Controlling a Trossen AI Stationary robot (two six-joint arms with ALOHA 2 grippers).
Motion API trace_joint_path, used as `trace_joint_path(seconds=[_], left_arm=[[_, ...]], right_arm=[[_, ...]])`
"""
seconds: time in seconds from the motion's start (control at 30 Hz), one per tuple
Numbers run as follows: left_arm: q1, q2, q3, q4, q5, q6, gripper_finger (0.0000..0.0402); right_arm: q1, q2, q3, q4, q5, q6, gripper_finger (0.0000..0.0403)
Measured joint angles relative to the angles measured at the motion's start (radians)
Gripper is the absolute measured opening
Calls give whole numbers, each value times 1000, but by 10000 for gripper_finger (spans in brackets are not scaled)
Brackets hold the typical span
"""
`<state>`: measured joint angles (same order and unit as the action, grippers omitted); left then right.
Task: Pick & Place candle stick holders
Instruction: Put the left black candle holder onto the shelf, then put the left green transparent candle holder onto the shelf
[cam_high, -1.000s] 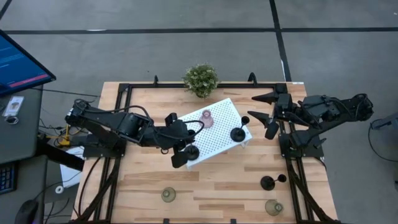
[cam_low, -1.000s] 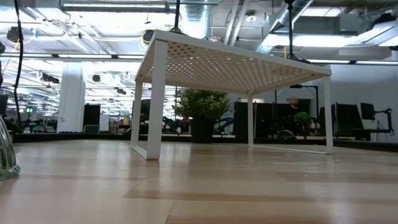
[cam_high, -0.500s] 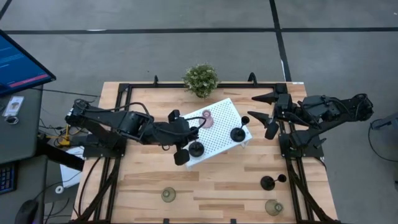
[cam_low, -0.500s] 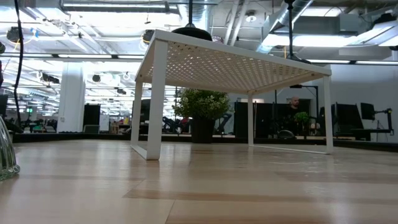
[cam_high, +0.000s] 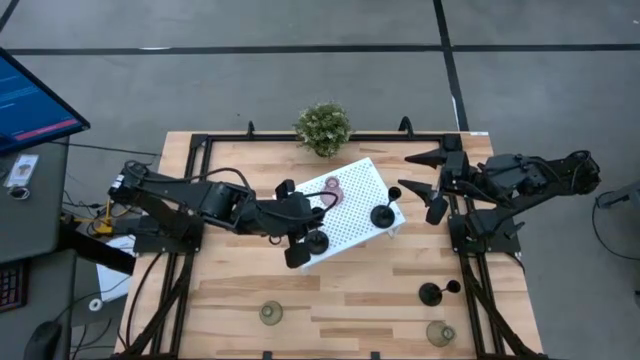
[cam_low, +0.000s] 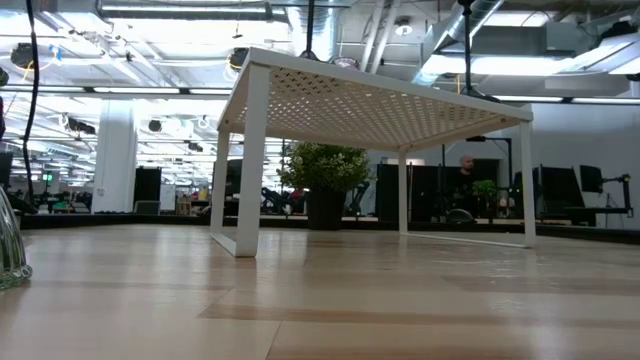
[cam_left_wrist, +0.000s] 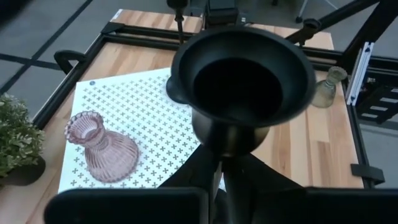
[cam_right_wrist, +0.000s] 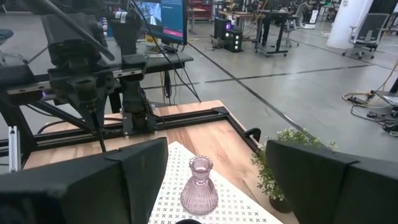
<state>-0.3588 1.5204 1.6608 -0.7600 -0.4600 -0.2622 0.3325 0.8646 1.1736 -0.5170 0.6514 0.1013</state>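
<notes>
On the wooden surface (cam_high: 230, 300) the left end effector (cam_high: 303, 244) is clamped around the thin stem of a black round-based candle stick holder (cam_left_wrist: 242, 93), holding it at the near-left edge of the white perforated metal tray (cam_high: 355, 190). The low view does not settle whether the base is down on the tray. To place it well, I would lower it straight, keep the stem upright, and part the fingers only once the base sits flat and fully inboard of the edge. A pink ribbed glass holder (cam_high: 333, 188) and a second black holder (cam_high: 382, 214) stand on the tray, well apart from it. Two olive-green glass holders (cam_high: 271, 313) and a third black holder (cam_high: 431, 293) wait on the surface. The right end effector (cam_high: 428, 183) hovers beside the tray, fingers spread and empty.
</notes>
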Motion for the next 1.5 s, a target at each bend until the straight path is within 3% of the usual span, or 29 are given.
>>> trace_joint_path(seconds=[0.37, 0.73, 0.93, 1.27, 1.5], left_arm=[[0, -6, 0, -8, 4, 4, 23], [0, -7, 0, -4, 9, 4, 64], [-10, -7, 0, -4, 5, 90, 104], [-17, -14, 0, -10, 6, 94, 204], [-17, -66, 0, -41, 6, 91, 244]], right_arm=[[0, 0, 0, -4, 0, 5, 265], [0, 0, 0, -3, 0, 5, 265], [12, 0, 0, -3, 0, 5, 265], [34, 0, 0, -3, 0, 4, 265], [34, 0, 0, -3, 0, 4, 265]])
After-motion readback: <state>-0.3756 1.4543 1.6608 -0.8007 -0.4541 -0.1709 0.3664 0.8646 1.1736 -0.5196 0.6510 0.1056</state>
